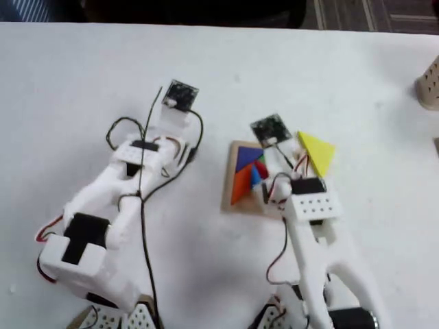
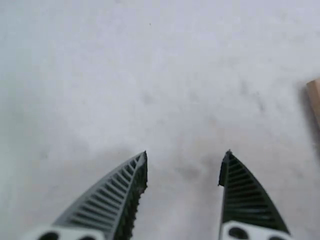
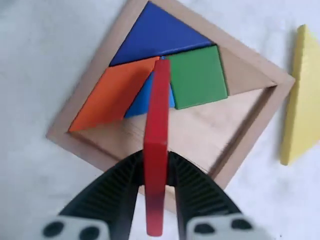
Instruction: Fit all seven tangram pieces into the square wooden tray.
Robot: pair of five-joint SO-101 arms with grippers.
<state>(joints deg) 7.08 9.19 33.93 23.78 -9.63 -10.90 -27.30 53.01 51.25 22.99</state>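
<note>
one red piece [image 3: 156,150] pinched on edge between right fingers [image 3: 120,185], long axis pointing away from fingers, over tray [image 3: 251,127] gap beside seated pieces. yellow triangle [image 3: 300,95] on surface right of tray. left fingers [image 2: 120,195] spread over bare surface.

A white worktop [image 1: 82,75] spans the scene. Near its right edge stands a beige object [image 1: 429,86] dotted with small holes, partly cut off. Beyond the far edge lies dark striped flooring [image 1: 384,14].
</note>
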